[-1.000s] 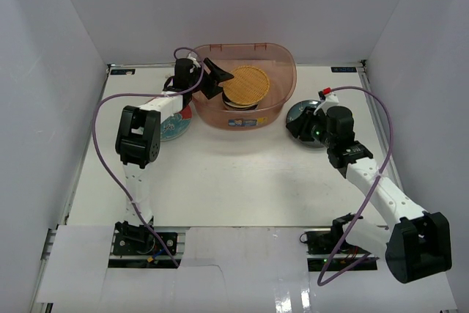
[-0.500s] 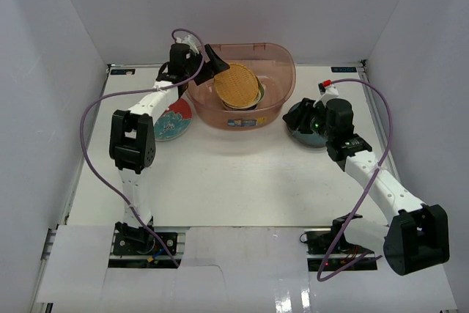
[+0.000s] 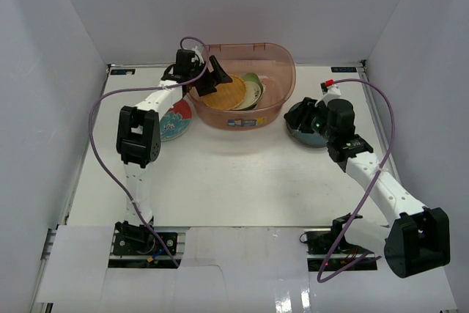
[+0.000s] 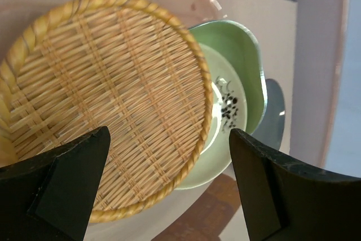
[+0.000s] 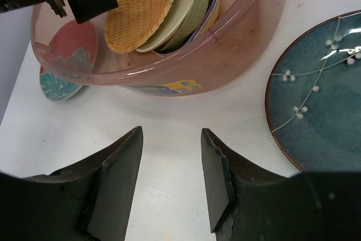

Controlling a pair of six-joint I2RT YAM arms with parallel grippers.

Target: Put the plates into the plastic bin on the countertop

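Top external view, from the left: a red plate (image 3: 174,119) with a teal flower lies flat on the countertop (image 3: 220,181), close by the plastic bin (image 3: 287,71) at its 8 o'clock. It is not yet collected.

Above it the left arm reaches over the bin's rim at 10 o'clock, so the left gripper (image 3: 218,78) hangs inside the tub. The left wrist view shows its jaws spread wide with nothing clamped. The orange woven plate (image 4: 107,100) lies beyond the fingers (image 4: 67,184). It is tilted, its 3 o'clock edge propped on the green dishes (image 4: 237,77) stacked on edge inside the bin. That lean looks like the result of lowering it onto an uneven pile. It seems settled, so the open jaws are probably there to let the arm lift clear. Whether a fingertip touches the woven rim I cannot tell.

Right of the bin, at its 4 o'clock, the dark teal plate (image 5: 321,100) with white blossom sprigs sits flat on the countertop. The right gripper (image 5: 171,134) hovers just beside its 9 o'clock edge, jaws parted moderately and holding nothing. It is probably lined up to pinch the rim, since a flat plate offers no other grip.
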